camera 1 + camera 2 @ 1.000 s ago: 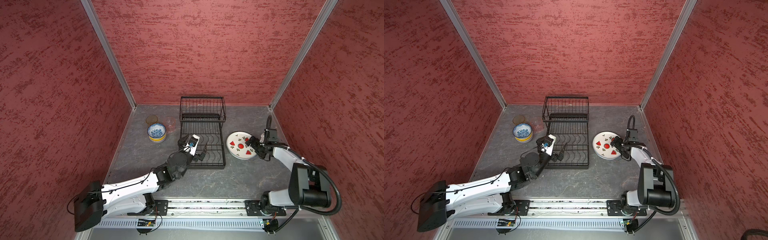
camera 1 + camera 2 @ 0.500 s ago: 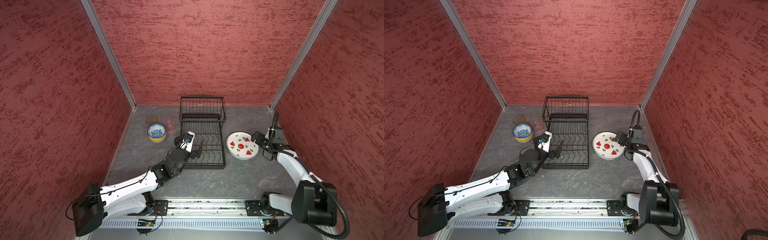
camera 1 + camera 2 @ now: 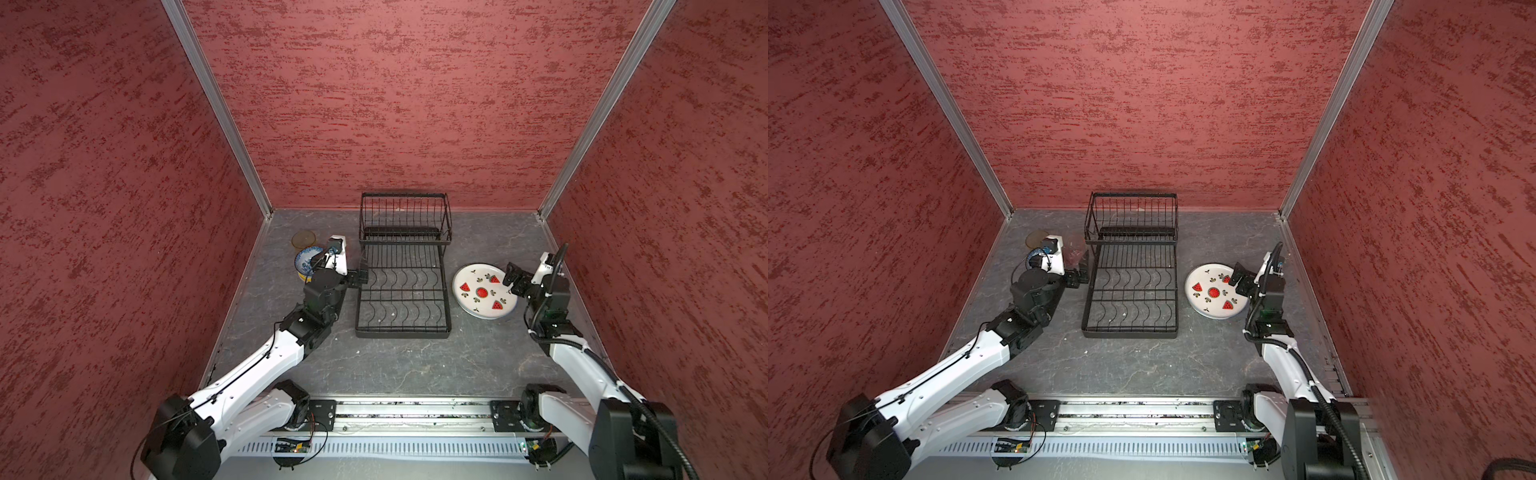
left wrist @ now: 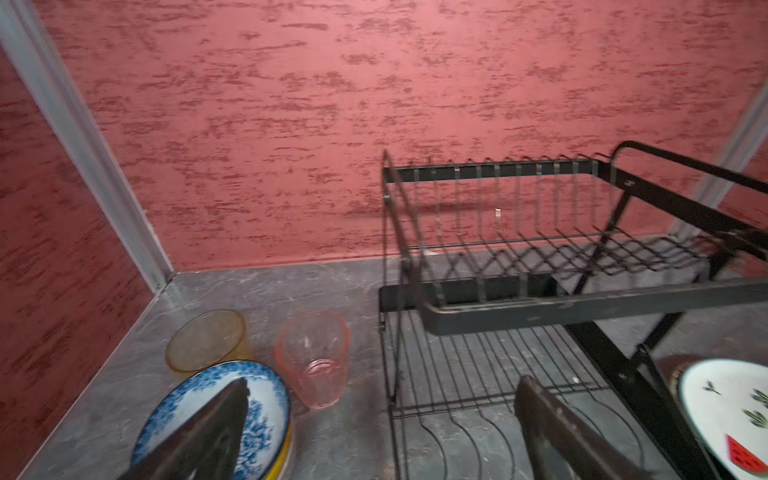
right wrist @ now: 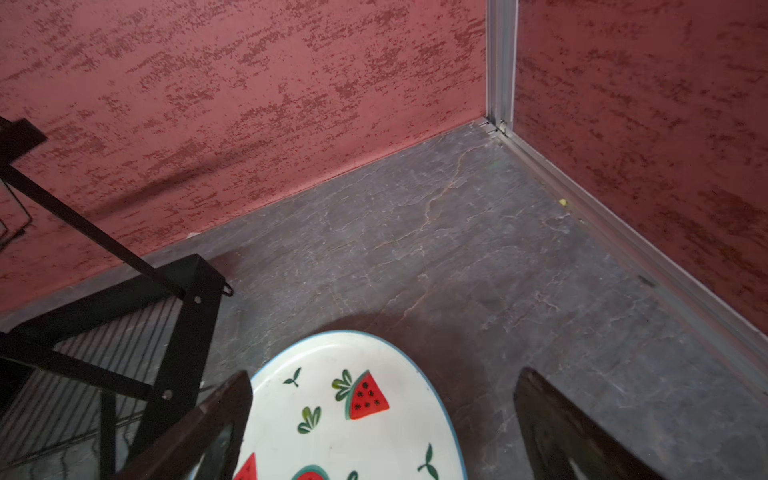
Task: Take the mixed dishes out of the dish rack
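Our left arm reaches far forward. The left pincer (image 3: 358, 277) is spread wide, holding nothing, just beside the left side of the dish rack (image 3: 402, 333). Our right arm bends at the elbow, and the right pincer (image 3: 513, 280), spread too, hangs over the rim of the watermelon plate (image 3: 478, 299) on the table (image 3: 415, 365). The blue-white bowl (image 3: 305, 262) sits left of the rack.

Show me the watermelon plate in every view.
Top view: watermelon plate lies right of the dish rack.
Top view: plate likewise right of the rack.
Left wrist: plate past the rack, cut by the frame.
Right wrist: plate close up, rack's leg beside it.
Shared landmark: the dish rack.
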Motion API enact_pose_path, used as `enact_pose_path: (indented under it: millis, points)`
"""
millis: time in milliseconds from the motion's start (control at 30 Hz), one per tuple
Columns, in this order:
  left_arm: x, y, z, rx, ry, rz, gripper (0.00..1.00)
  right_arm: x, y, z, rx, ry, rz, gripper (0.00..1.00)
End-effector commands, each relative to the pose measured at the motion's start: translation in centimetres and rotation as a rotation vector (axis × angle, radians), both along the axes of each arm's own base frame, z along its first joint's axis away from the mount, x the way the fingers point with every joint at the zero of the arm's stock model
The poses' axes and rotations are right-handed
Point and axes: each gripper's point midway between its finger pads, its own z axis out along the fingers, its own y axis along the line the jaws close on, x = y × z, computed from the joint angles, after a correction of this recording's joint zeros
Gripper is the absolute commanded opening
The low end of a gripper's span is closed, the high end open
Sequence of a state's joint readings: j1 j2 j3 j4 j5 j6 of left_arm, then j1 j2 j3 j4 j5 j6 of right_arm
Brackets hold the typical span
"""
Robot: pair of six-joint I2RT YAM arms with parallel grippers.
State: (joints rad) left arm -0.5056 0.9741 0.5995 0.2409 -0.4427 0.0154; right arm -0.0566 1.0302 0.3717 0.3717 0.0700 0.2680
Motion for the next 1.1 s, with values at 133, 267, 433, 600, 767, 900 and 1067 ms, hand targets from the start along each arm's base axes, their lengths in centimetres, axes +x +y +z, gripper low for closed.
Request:
enact_pose_path:
  millis: [133, 267, 433, 600, 767, 900, 1067]
  points:
    - [0.7, 5.2, -4.3, -0.014, 0.049, 0.100, 1.00, -0.6, -1.0, 3.1, -0.160, -0.241, -0.056, 0.99]
    - [0.9, 6.4, -6.1, -0.005, 0.033, 0.120, 1.00, -0.5, -0.7, 1.7, -0.178, -0.223, -0.033, 0.99]
    - [1.7, 7.8, -8.3, -0.015, 0.022, 0.119, 1.00, -0.4, -1.1, 1.5, -0.191, -0.241, -0.059, 0.99]
    - [2.6, 8.1, -10.3, 0.012, 0.064, 0.113, 1.00, 0.6, -1.9, 0.3, -0.174, -0.192, -0.104, 0.99]
    - [3.9, 7.9, -11.9, 0.053, 0.110, 0.098, 1.00, 1.8, -2.3, -0.5, -0.202, -0.158, -0.119, 0.99]
    - [5.0, 8.0, -12.7, 0.095, 0.127, 0.096, 0.99, 2.4, -3.0, -0.8, -0.214, -0.160, -0.158, 0.99]
    - [6.1, 8.8, -13.7, 0.108, 0.144, 0.127, 1.00, 2.8, -2.4, -0.6, -0.222, -0.154, -0.121, 0.99]
